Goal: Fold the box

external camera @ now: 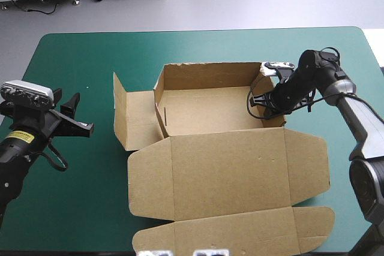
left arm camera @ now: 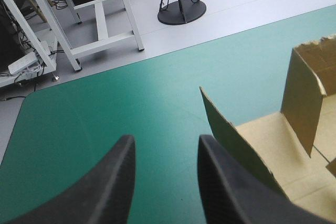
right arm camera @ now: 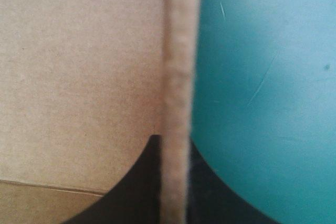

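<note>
The brown box (external camera: 210, 112) stands mid-table as an open tray with its back and side walls raised. Its lid (external camera: 228, 172) lies flat toward the near edge. A side flap (external camera: 120, 109) stands up on the tray's left, and the left wrist view shows this flap (left arm camera: 226, 129) just ahead of my left gripper. My left gripper (external camera: 79, 115) (left arm camera: 165, 145) hovers open left of the box, holding nothing. At the tray's right wall my right gripper (external camera: 264, 97) (right arm camera: 173, 140) is shut on the box, the wall's edge (right arm camera: 178, 77) running between its fingers.
A strip of teal-green cover (external camera: 78, 58) separates my left gripper from the box. The lid's front flaps (external camera: 240, 232) reach almost to the table's near edge. The table's far edge (external camera: 198, 30) runs well behind the tray.
</note>
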